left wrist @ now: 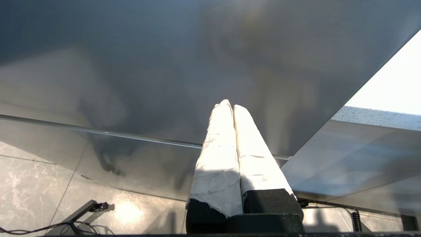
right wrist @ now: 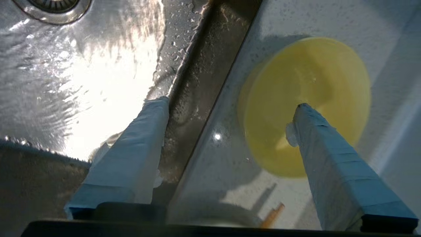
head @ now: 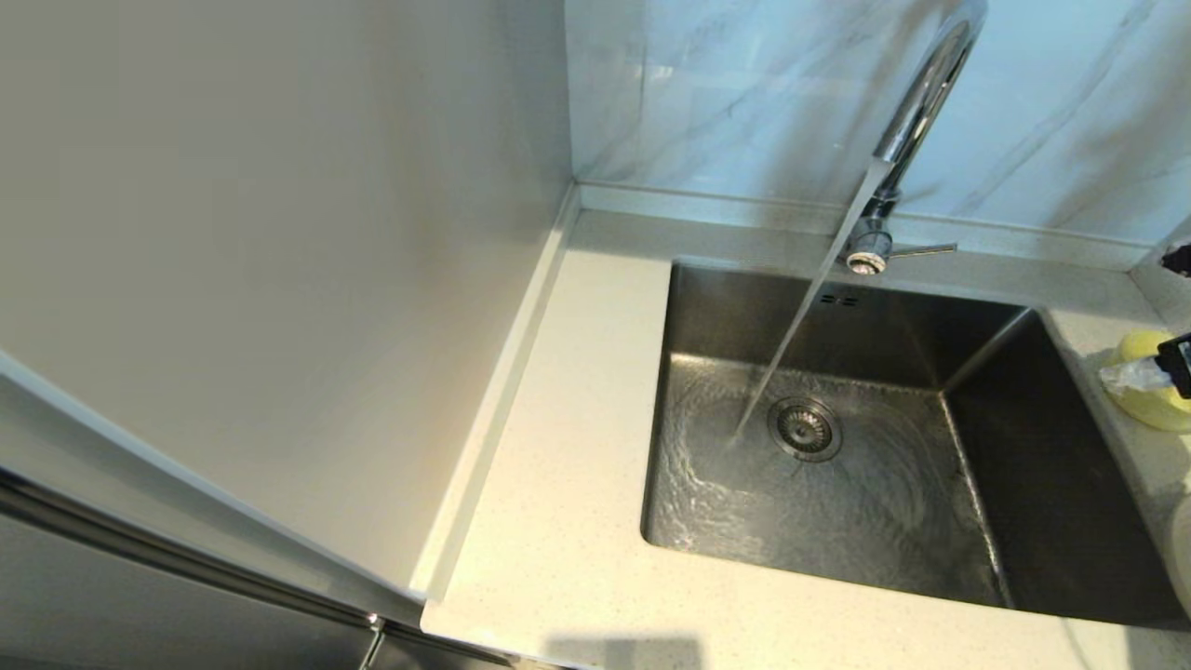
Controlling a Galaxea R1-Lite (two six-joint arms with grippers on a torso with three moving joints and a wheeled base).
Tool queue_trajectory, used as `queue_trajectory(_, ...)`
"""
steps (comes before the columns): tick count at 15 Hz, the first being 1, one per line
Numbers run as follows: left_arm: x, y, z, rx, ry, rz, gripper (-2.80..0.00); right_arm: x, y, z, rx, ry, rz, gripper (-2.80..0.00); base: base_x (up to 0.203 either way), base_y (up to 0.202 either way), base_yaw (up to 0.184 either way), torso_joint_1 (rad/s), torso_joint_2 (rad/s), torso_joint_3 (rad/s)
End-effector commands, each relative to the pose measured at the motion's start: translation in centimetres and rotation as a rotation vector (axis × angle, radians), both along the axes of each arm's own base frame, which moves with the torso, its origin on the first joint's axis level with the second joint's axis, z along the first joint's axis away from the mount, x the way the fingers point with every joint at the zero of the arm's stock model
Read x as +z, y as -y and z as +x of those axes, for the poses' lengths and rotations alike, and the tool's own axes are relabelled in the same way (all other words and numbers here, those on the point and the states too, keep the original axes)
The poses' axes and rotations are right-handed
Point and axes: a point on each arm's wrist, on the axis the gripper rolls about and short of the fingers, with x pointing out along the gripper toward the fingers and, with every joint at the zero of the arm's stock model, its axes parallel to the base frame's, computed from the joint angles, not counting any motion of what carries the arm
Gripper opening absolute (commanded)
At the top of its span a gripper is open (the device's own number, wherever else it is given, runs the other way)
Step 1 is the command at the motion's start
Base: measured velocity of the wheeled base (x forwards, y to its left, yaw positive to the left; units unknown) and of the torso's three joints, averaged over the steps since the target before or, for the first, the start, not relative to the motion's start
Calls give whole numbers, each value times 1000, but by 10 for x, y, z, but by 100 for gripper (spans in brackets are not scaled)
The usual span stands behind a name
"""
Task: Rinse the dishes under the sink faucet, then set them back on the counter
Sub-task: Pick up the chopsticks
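Note:
Water runs from the chrome sink faucet point(head: 916, 102) into the steel sink point(head: 726, 316), landing beside the drain strainer point(head: 805, 428). The pale yellow bowl point(right wrist: 306, 82) stands upright on the speckled counter point(right wrist: 292, 19) to the right of the basin. My right gripper point(right wrist: 231, 103) hovers open over it. One fingertip point(right wrist: 304, 113) is above the bowl's inside and the other finger lies over the sink's wet wall, with the bowl's near rim between them. A brown chopstick tip point(right wrist: 273, 215) and the cream plate's rim point(right wrist: 217, 210) lie close to the wrist. My left gripper point(left wrist: 229, 104) is shut and empty.
The faucet's side lever point(head: 921, 249) points right. The left-hand counter point(head: 558, 447) runs along a tall pale cabinet side point(head: 279, 233). The marble wall panel point(head: 726, 93) stands behind. The left arm is held beside a cabinet front point(left wrist: 164, 65), above the tiled floor point(left wrist: 33, 184).

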Motion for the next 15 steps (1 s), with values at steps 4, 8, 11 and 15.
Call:
queue_trajectory(4,0,0,0,-1,0,0,-280,50,-30,-64,12,139,-95,0,0,0,0,0,0,0)
queue_trajectory(8,0,0,0,0,0,0,-280,65,-53,-98,-153,260,166,0,0,0,0,0,0,0)
queue_trajectory(11,0,0,0,0,0,0,-280,58,-65,-117,-223,276,250,0,0,0,0,0,0,0)
queue_trajectory(15,0,0,0,0,0,0,-280,53,-75,-138,-291,281,199,-134,0,0,0,0,0,0)
